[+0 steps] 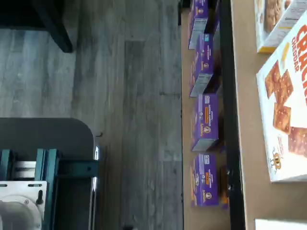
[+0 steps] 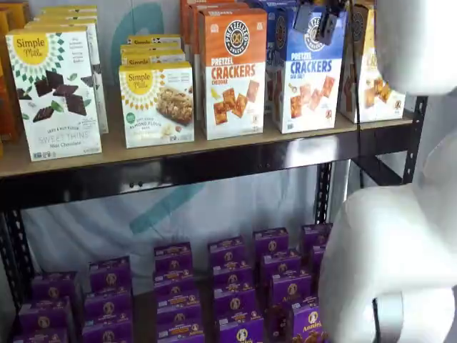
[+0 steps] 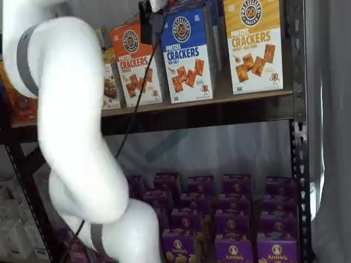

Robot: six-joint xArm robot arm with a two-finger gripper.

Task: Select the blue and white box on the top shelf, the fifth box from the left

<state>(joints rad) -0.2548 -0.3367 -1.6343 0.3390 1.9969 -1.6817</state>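
Waiting on the top shelf (image 2: 178,166), the blue and white box (image 2: 308,70) sits untouched between orange Cheddar and yellow-topped cartons; the gripper (image 2: 319,21) hangs before it, jaws spread wide, nothing grabbed yet.

the blue and white box (image 3: 188,55) is printed cardboard with a slight sheen, same as the orange carton (image 2: 231,71). top shelf (image 2: 178,146) is a matt light-tan board with a black painted metal rail (image 2: 214,168). robot arm (image 3: 71,137) is smooth glossy white plastic; the floor (image 1: 129,96) is grey wood-look plank.
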